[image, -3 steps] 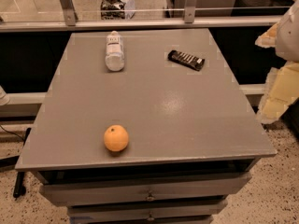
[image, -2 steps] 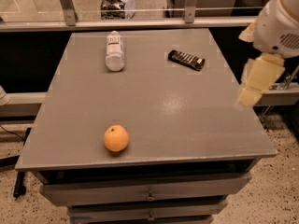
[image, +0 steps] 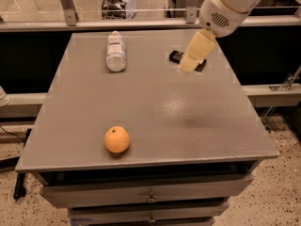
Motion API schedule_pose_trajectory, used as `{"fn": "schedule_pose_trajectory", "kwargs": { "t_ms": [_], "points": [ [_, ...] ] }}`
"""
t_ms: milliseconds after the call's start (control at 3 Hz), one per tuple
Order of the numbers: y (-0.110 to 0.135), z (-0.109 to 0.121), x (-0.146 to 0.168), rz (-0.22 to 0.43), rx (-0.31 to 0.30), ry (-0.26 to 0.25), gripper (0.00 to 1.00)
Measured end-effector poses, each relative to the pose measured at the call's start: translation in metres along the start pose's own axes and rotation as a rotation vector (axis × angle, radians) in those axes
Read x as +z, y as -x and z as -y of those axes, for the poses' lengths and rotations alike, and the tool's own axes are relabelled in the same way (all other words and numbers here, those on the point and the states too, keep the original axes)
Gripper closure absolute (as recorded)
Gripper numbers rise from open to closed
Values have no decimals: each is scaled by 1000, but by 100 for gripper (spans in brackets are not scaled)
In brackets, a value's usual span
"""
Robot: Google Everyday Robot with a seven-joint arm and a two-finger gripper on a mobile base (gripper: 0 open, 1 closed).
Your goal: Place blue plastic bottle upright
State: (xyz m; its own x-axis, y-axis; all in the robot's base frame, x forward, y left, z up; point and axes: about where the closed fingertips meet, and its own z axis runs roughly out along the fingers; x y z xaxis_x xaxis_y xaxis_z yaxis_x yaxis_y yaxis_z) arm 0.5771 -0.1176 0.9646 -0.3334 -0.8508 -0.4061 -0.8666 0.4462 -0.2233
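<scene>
While the arm reaches in from the upper right of my view, the hand hangs over the far right part of the grey tabletop, angled down and toward the left. From my seat it reads as one pale, tapered shape, and I cannot tell whether it is apart or together. Its tip does not touch the surface.

The hand covers the middle of a small dark flat object that lies on the tabletop. One end shows to the left of the hand and a sliver shows to the right.

The blue plastic bottle lies on its side on the far left part of the tabletop, with its length running from the far edge toward me. Its white label faces up. It is well apart from the hand, with bare grey surface between them.

An orange sits alone near the front edge, left of centre, far from both the bottle and the hand.

Below the tabletop I see the fronts of grey drawers. Beyond the far edge there is a metal rail.
</scene>
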Motion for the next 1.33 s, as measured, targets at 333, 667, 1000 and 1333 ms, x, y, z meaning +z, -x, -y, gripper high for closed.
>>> {"fn": "schedule_pose_trajectory", "kwargs": {
  "t_ms": [333,667,1000,1333],
  "points": [
    [40,26,27,66,156,-29,0],
    [43,26,29,72,248,-26,0],
    [43,26,29,72,248,-26,0],
    [50,35,35,100,314,-50,0]
  ]
}}
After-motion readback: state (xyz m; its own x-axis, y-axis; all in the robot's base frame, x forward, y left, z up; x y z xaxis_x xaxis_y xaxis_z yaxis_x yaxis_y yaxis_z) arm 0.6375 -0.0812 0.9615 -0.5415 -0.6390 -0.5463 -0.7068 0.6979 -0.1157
